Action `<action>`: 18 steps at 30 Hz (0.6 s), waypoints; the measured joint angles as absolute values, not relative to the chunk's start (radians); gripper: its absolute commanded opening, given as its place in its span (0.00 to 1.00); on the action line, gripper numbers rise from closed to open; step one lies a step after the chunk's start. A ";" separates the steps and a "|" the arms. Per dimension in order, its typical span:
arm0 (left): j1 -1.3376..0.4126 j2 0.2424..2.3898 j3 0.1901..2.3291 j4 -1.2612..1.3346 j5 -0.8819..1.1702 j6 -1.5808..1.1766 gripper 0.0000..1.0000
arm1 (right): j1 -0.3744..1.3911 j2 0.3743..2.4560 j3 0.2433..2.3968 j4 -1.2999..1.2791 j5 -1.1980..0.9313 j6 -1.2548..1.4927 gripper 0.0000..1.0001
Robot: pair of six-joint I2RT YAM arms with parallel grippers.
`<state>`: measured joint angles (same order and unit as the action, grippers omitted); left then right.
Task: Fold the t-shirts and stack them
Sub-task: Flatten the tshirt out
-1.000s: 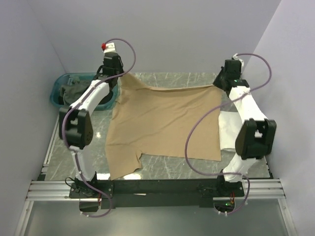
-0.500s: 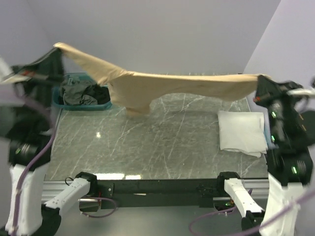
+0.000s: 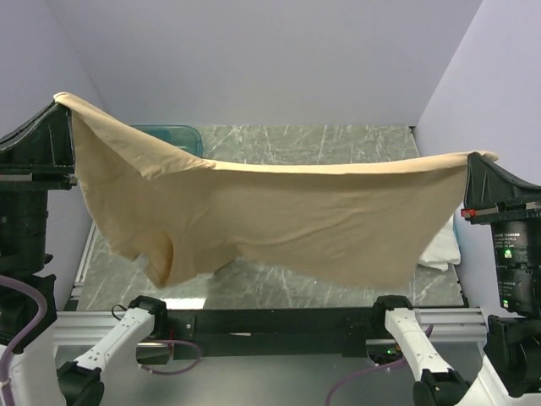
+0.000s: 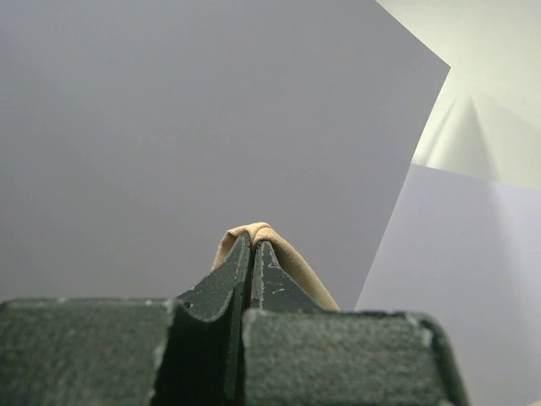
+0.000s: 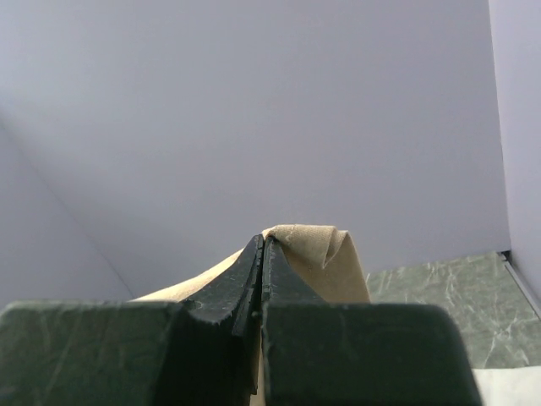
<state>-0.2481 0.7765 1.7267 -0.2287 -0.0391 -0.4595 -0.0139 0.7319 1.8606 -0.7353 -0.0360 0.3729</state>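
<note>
The tan t-shirt hangs spread in the air between my two grippers, high above the marble table. My left gripper is shut on one corner at the upper left; the cloth shows at its tips in the left wrist view. My right gripper is shut on the other corner at the right; the cloth shows folded over its tips in the right wrist view. A sleeve dangles at the lower left. A folded white t-shirt lies at the table's right, mostly hidden behind the tan one.
The teal plastic tub stands at the back left, mostly hidden by the hanging cloth. Purple-grey walls close in the back and both sides. The aluminium rail with the arm bases runs along the near edge.
Both grippers have raised the tan t-shirt off the table and drawn it toward the near edge. It now hangs as a wide sheet.
</note>
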 measured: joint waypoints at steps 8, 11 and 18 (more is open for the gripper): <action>-0.248 0.954 1.751 -0.177 -0.090 -0.430 0.01 | -0.014 0.825 1.770 -0.666 -0.035 0.345 0.00; -0.248 1.143 1.809 -0.164 -0.140 -0.410 0.01 | -0.014 0.937 1.742 -0.612 -0.030 0.332 0.00; -0.230 1.616 2.091 -0.273 -0.155 -0.401 0.01 | -0.020 1.226 1.769 -0.482 -0.009 0.286 0.00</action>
<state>-0.2298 1.6161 2.0914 -0.2729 -0.1551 -0.4007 -0.0204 1.2259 1.7691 -0.4820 -0.0090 0.2859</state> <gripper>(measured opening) 0.022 0.008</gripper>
